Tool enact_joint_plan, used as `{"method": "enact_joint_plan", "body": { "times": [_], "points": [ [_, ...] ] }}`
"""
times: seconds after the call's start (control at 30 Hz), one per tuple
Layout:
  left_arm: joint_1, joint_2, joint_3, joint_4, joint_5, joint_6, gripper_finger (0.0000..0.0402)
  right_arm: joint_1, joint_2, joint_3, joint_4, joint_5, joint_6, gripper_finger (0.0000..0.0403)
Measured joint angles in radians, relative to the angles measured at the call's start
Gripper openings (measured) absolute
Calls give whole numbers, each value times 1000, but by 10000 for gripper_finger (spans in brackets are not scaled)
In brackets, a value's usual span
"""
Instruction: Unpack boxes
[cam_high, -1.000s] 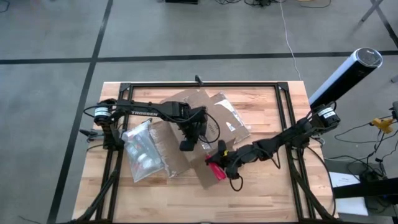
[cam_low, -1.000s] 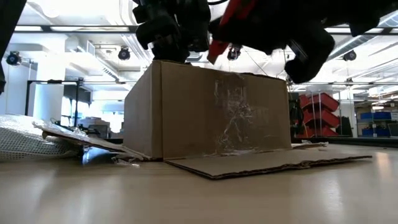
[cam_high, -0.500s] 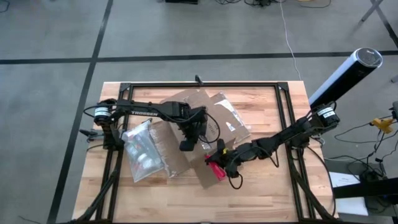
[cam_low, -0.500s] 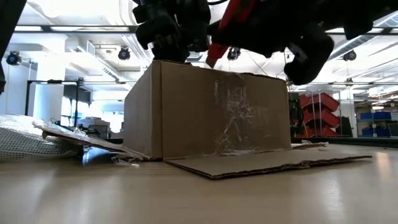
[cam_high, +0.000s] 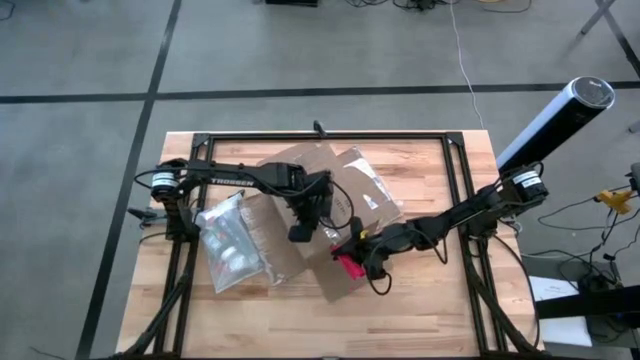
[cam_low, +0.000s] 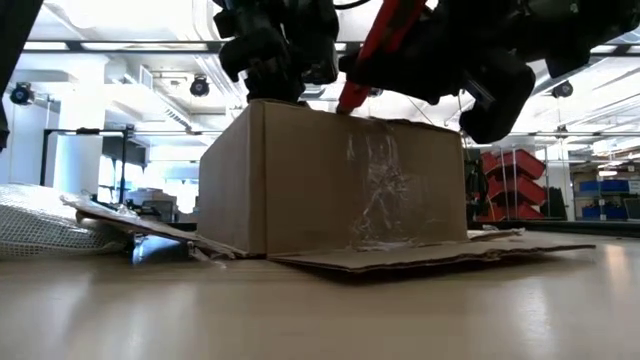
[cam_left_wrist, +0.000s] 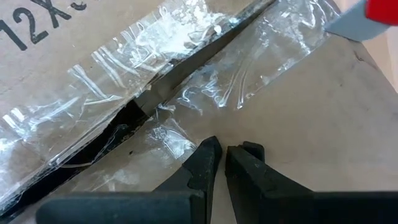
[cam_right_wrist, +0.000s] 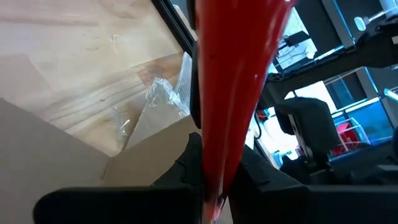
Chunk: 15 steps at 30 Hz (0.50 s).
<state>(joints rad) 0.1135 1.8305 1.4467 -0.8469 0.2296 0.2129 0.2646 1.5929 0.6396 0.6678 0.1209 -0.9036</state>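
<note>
On your left, a flat translucent grey-white pouch lies by the table's left edge. The left gripper, clenched empty, presses the brown corrugated cardboard box mid-table: flaps splayed, clear tape wrinkled along its seam, long axis running diagonally from the back-left toward the front-right corner. The right gripper grasps a red utility knife at the box's right edge.
</note>
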Motion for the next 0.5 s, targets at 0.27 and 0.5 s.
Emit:
{"method": "enact_joint_plan", "body": {
  "times": [0.27,0.5],
  "points": [
    [0,0,0,-22,5,30,25,5,-2,-5,-19,41,4,16],
    [-2,-1,-4,-36,6,57,22,6,-27,-6,-113,136,15,16]
  ]
}}
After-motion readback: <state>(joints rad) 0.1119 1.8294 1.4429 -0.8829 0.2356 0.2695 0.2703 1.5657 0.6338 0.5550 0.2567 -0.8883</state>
